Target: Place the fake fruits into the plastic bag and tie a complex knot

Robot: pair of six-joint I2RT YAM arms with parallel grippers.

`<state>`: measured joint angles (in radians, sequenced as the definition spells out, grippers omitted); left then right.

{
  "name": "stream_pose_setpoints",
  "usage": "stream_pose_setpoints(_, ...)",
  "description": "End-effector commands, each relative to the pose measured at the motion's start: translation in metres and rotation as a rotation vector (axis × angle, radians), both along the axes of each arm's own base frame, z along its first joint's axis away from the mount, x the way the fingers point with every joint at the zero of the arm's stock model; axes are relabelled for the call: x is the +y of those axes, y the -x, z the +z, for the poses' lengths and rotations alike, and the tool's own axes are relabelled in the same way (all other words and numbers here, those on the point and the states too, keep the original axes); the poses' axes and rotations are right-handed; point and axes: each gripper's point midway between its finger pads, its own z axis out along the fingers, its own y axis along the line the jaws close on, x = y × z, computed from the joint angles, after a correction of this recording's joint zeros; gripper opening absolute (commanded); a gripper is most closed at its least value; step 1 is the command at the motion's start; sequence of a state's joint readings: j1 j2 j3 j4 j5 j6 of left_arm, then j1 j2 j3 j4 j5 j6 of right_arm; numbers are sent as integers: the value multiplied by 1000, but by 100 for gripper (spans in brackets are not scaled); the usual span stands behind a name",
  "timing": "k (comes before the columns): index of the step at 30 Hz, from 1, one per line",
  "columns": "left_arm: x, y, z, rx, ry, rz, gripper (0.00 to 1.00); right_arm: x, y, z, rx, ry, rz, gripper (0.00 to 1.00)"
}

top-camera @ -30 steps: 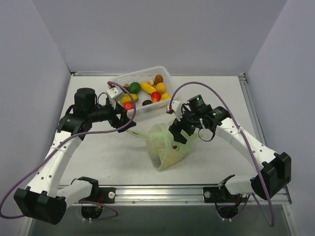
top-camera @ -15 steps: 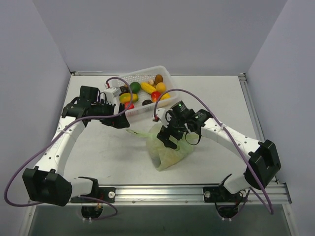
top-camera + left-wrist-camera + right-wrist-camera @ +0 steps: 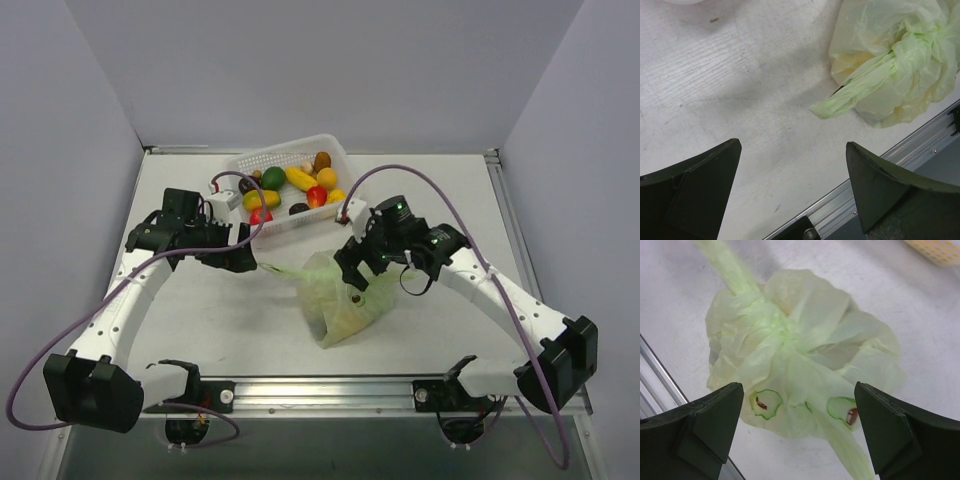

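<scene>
Prints [image 3: 765, 403] on bag [image 3: 805, 335] read clearest from right wrist

Plastic bag [image 3: 890, 65] cut by right edge; its contents unclear.

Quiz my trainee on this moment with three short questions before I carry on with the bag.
1. True or false: the left claw grips the plastic bag.
2. The fake fruits in plain view lie: A) in the white basket; B) in a metal bowl; C) on a plate.
3. Fill in: the right claw hovers over the bag with its jaws ____.
Key: 1 false; 2 A; 3 open.
</scene>
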<state>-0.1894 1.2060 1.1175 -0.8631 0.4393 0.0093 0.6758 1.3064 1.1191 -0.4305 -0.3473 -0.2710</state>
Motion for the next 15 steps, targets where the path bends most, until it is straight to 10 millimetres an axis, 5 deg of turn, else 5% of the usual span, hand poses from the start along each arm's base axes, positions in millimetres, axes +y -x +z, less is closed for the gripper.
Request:
stream_pose_setpoints(1,7,-11,16,-107,-12,37,97,-16,-11,40,13,-131,-147,100)
stream_pose_setpoints(8,8,-13,18,-128,-20,35,97,-88,-12,18,80,-143,-436,100)
stream_pose_setpoints(15,10,-18,13,-118,-30,54,97,-127,5,0,104,-123,-535,100)
